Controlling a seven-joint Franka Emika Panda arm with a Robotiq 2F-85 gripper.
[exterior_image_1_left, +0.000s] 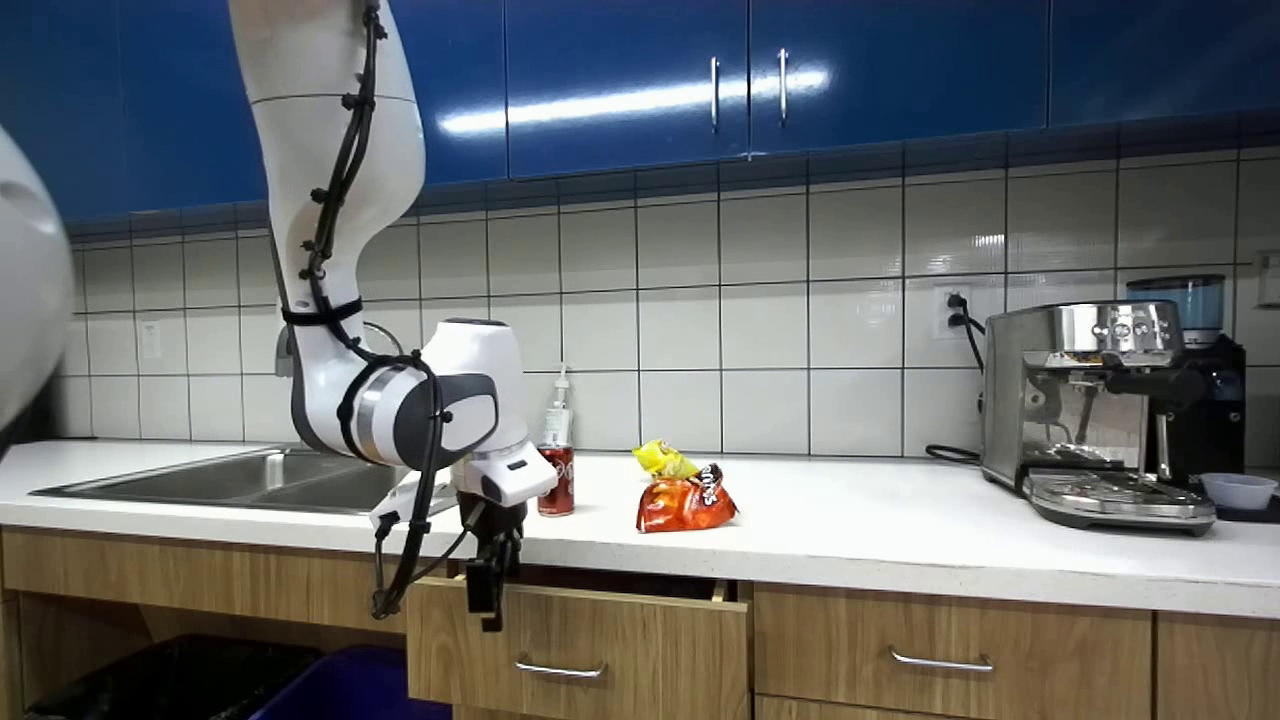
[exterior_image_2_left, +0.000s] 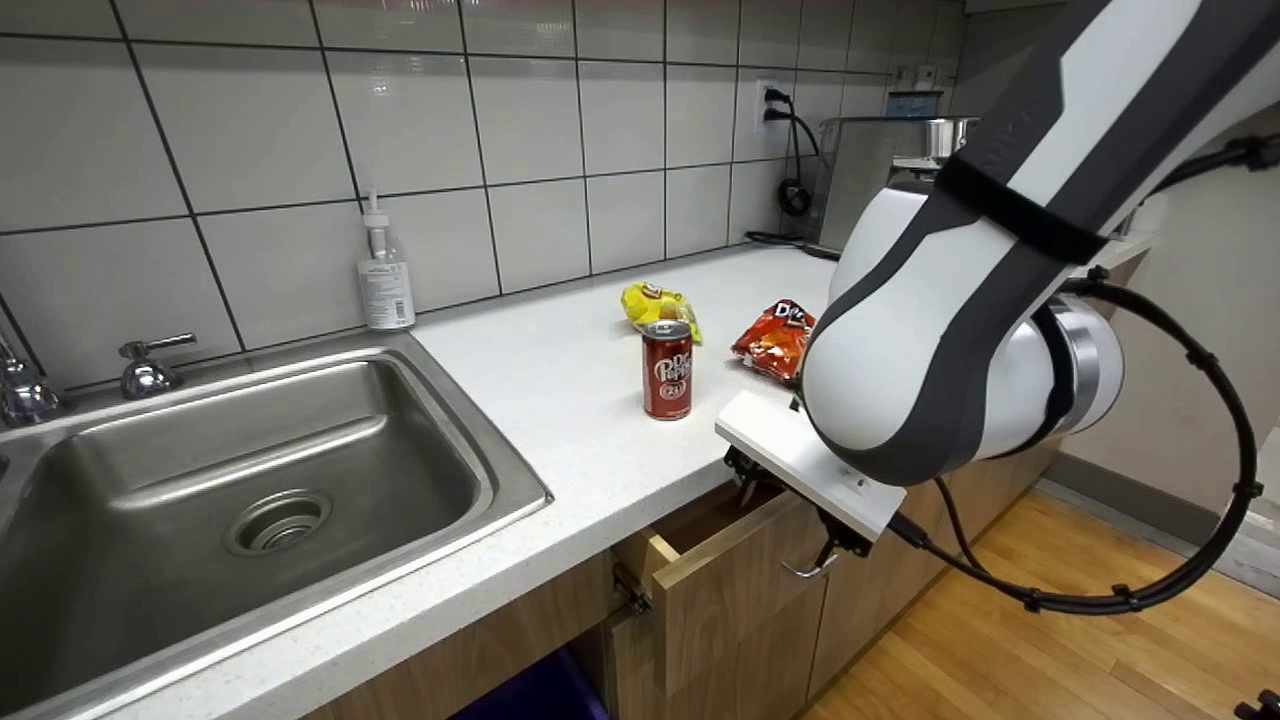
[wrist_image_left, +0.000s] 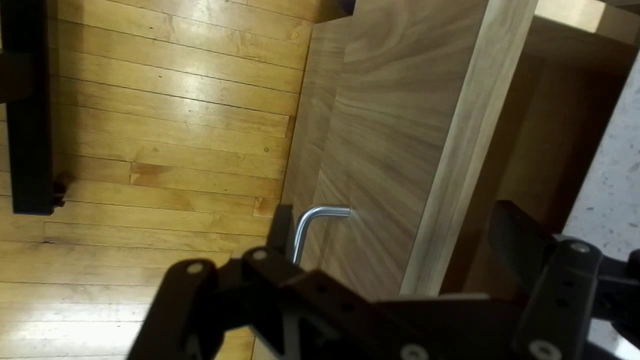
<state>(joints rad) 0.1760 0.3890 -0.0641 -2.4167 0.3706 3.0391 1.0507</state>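
Drawer front (wrist_image_left: 395, 135): your end effector (wrist_image_left: 397, 235), spread wide and holding nothing, straddles it. Centre over its top edge (wrist_image_left: 464, 150), clear of the handle (wrist_image_left: 301, 232)

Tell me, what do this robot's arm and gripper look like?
The arm is glossy white and rounded, with dark grey panels and a silver ring. Black cables run along its outside, and a wide black strap wraps it. The gripper is black, with two fingers.

Above the fingers (wrist_image_left: 517, 240) I made out "Dr Pepper" on the can (exterior_image_2_left: 667, 372) and, seemingly, "Do" on the red bag (exterior_image_2_left: 772, 345).
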